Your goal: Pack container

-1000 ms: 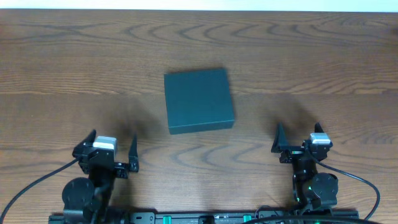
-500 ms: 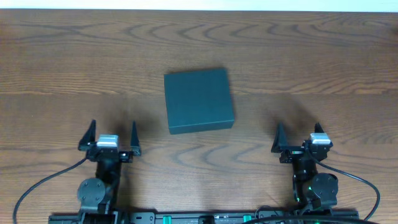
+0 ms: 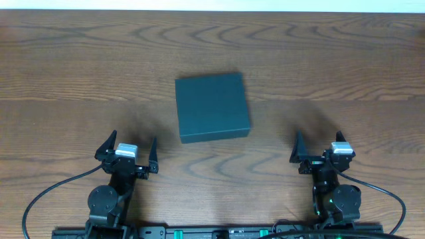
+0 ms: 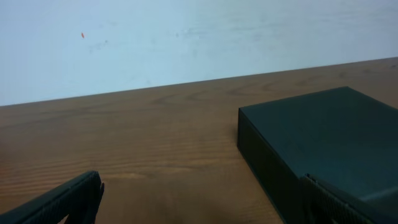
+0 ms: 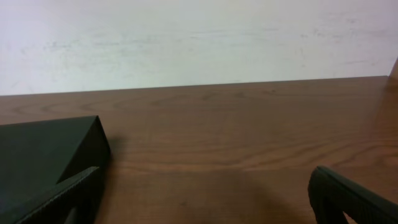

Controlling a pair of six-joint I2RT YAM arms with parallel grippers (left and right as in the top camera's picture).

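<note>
While lid is shut: box [image 3: 212, 107] lies closed on tabletop [image 3: 80, 73].
Left claw [image 3: 127, 147]: wide, empty; approach box's near edge.
Right claw [image 3: 317, 147]: wide, empty, well apart.

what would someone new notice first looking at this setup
The eye goes first to the container, a dark teal box with its lid shut, sitting alone at the middle of the wooden table. Next come the two arms at the near edge: the left end effector and the right end effector both stand open and empty, short of the box on either side and touching nothing.
</note>
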